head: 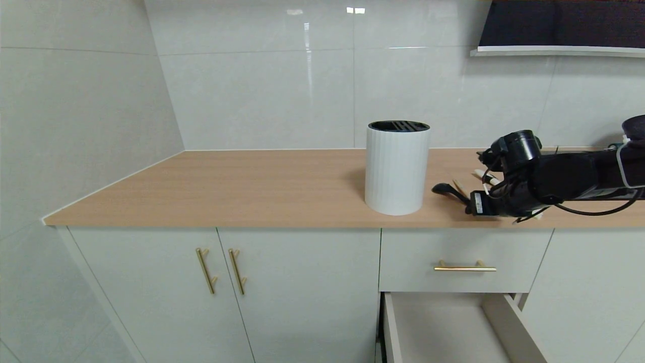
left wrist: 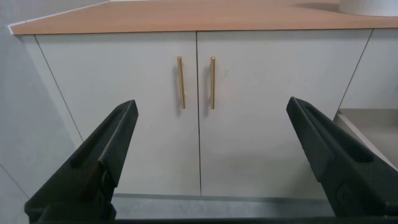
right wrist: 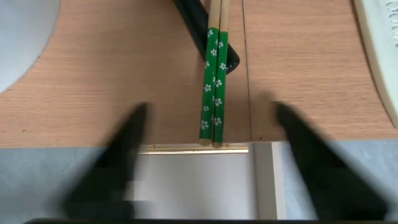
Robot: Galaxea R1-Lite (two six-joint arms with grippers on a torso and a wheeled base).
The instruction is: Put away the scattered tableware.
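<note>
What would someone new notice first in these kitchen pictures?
The tall white ribbed holder stands on the wooden counter. To its right, the right hand, closing, hovers at the counter's front edge over a pair of green flowered chopsticks. Below, a drawer is pulled open.

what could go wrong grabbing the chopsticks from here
The chopsticks end right at the countertop edge, so a nudge from the right gripper might tip them off toward the open drawer. They overlap a black utensil, which may get dragged along.
</note>
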